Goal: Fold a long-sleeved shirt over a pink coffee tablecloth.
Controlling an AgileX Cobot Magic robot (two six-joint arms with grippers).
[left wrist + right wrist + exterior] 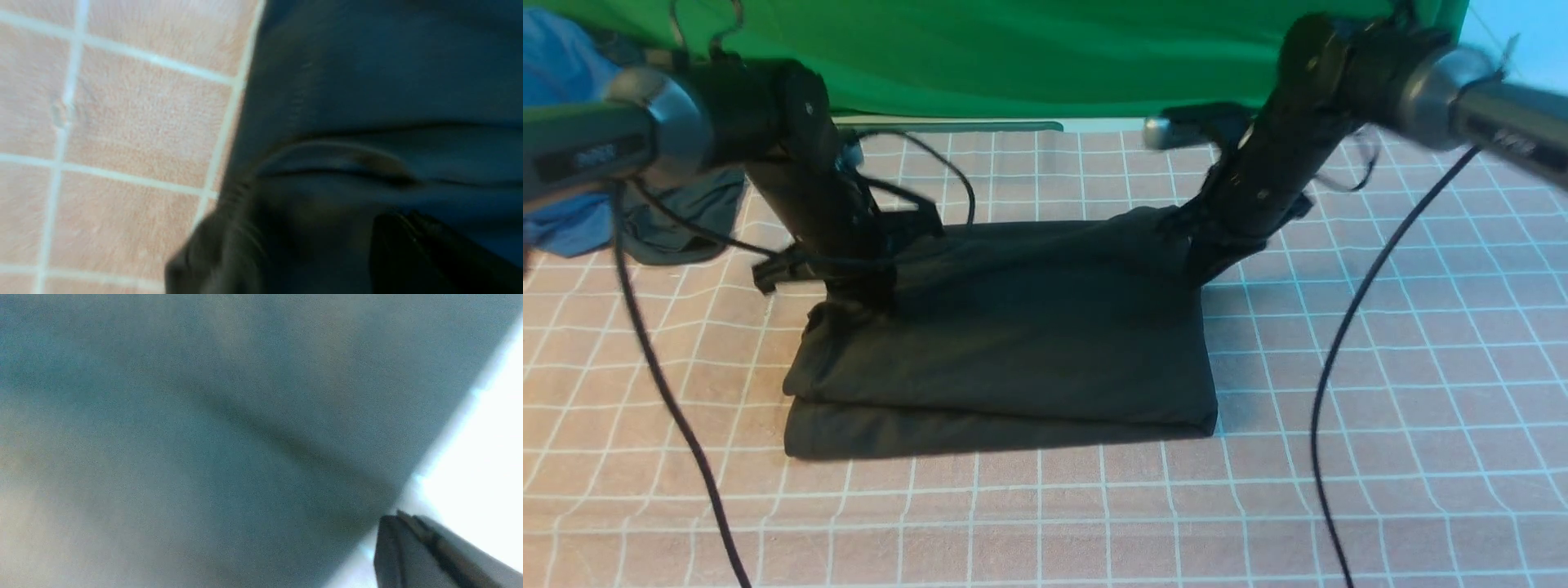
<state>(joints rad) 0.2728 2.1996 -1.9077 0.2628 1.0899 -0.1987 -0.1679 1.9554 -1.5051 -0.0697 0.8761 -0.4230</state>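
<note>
1. You're looking at the long-sleeved shirt (1013, 343), black, lying folded into a rough rectangle in the middle of the pink coffee tablecloth (1380, 392). Two layers are showing along the near edge, the lower one sticking out slightly.
2. The left gripper (862, 298) is sitting down at the shirt's far-left corner with its jaws clenched. The fabric is bunching up around the tip there, so it's looking like a pinch on the shirt; the tips themselves are hidden in black cloth.
3. The right gripper (1201, 273) is sitting at the far-right corner, jaws clenched too. The cloth is peaking up toward it, so again it's reading as a grip on the shirt.
4. In the left wrist view you're seeing a dark fingertip (412, 245) against the shirt (367, 102), with the shirt's edge running across the grid cloth (122, 122).
5. The right wrist view is badly blurred: one fingertip (408, 547) over dark fabric (204, 437), nothing more is readable.
6. A green backdrop (1054, 57) is hanging behind the table, and a blue garment (564, 98) plus a smaller dark garment (686, 216) are lying at the far left, well apart from the shirt.
7. Black cables (1347, 343) are trailing from both arms across the cloth.
</note>
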